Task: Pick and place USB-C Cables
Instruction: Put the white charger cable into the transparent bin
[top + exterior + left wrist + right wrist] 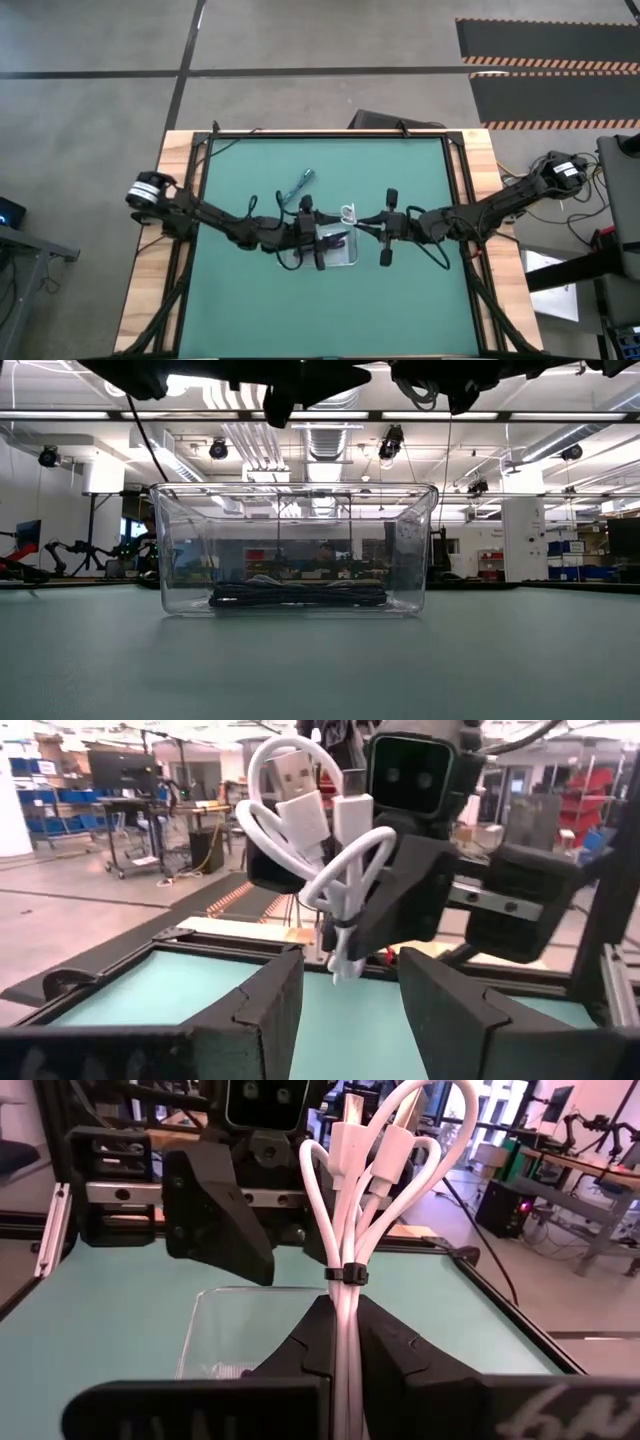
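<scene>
My right gripper (345,1342) is shut on a white USB-C cable bundle (372,1175), held in the air above the clear tray (345,258). From the other side the bundle (320,840) shows close in front of my open left gripper (350,1005), which hovers over the tray's left part (322,240) and touches nothing. A dark cable (300,596) lies coiled on the tray's floor. A teal cable (298,186) lies on the mat beyond the left arm. No second white cable can be picked out. My right gripper pinches the white bundle between its two fingers at the narrow end just below the black tie (346,1295). The fingers come from the table's right side. The bundle is lifted clear, its loops and plugs (350,1135) fanning out past the fingertips toward the left gripper.
The clear tray (295,550) stands mid-table on the green mat (250,300), right under both grippers. A black frame (330,133) borders the mat. Free mat lies near and far of the tray. A workshop with benches shows beyond the table.
</scene>
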Tool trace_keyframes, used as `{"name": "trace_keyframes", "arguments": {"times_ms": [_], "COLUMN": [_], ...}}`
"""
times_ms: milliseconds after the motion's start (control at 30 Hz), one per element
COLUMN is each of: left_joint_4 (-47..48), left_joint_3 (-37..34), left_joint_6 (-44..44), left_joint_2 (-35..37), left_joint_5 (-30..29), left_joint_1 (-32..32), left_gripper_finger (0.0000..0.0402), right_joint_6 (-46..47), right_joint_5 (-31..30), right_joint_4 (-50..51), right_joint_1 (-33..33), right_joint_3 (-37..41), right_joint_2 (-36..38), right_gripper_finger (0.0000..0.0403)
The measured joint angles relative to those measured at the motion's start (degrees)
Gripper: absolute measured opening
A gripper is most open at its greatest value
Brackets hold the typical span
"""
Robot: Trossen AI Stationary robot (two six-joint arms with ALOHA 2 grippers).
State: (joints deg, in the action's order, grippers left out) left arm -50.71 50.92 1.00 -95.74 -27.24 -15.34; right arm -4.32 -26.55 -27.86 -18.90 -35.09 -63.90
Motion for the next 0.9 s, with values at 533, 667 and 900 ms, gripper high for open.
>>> {"name": "trace_keyframes", "arguments": {"times_ms": [533,667,900], "left_joint_4": [-11.7,-11.7,-11.8], "left_joint_3": [2.0,2.4,2.5], "left_joint_6": [0.2,0.3,0.3], "left_joint_2": [-4.4,-4.6,-4.7], "left_joint_5": [5.2,4.8,3.1], "left_joint_1": [1.9,2.2,3.0], "left_gripper_finger": [0.015,0.015,0.015], "right_joint_6": [-0.2,-0.2,-0.3], "right_joint_5": [-0.4,-0.4,-0.6], "right_joint_4": [-0.1,-0.2,0.1], "right_joint_1": [0.0,0.0,0.1], "right_joint_3": [0.0,0.0,0.0], "right_joint_2": [0.1,0.1,0.1], "right_gripper_finger": [0.0013,0.0013,0.0013]}}
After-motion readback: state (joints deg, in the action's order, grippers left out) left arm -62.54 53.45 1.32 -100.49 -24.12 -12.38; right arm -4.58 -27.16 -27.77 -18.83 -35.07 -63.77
